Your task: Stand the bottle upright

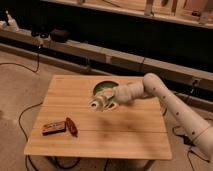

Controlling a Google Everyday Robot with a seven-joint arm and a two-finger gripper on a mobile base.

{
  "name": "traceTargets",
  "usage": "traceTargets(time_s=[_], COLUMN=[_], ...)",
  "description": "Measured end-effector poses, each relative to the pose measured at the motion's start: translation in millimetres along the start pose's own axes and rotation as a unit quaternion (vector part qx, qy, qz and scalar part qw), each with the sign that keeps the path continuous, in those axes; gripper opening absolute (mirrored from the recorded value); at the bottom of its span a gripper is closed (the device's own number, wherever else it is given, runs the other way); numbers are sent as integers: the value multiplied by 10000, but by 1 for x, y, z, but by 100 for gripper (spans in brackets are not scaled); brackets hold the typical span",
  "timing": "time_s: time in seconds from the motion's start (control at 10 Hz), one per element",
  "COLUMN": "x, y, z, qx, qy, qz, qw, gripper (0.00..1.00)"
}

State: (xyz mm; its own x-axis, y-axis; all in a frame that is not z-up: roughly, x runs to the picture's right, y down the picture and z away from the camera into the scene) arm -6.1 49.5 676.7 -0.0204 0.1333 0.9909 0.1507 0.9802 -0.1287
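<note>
Table (120,135): a pale wooden top with slatted boards, standing on a bare floor.
Arm (170,102): white and jointed; it comes in from the right edge and reaches left over the far half of the table.
Gripper (103,104): at the arm's left end, above the middle of the table and just near of the bowl, pointing left.
Jaws: clenched around the bottle.
Bottle (95,105): a small pale thing held at the gripper's tip. It lies roughly level rather than upright, with one end pointing left, and it appears lifted off the wood. Its cap and label are too blurred to pick out.
Shadow: a soft dark patch lies on the table just near and right of the gripper.
Bowl (103,87): green and round, on the far middle of the table. Its near right side is hidden by the arm. What shows of the inside looks green, and I cannot tell whether anything lies in it.
Flat packet (53,127): brown with an orange band, lying flat near the near-left corner, well apart from the bottle.
Red-brown item (71,126): narrow and dark red, lying just right of the packet; whether the two touch is unclear.
Cable (24,117): dark, looping across the floor left of the table.
Ledge (125,57): a long low shelf running behind the table, with a dark box (60,35) on it at far left.
</note>
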Motion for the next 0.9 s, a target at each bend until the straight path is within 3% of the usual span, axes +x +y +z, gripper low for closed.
traceTargets(time_s=[0.1,0.2,0.3,0.6,0.9], x=[-9,-19,-22,-22,-5], y=[-11,-21,-25,-26,-20], z=[-8,-20,-24,-23,-41], qx=[417,835,977,999,1384], qy=[-317,-627,-747,-769,-625], qz=[164,319,376,394,702], qw=[9985,9940,9917,9912,9859], gripper=[44,44,44,44,44])
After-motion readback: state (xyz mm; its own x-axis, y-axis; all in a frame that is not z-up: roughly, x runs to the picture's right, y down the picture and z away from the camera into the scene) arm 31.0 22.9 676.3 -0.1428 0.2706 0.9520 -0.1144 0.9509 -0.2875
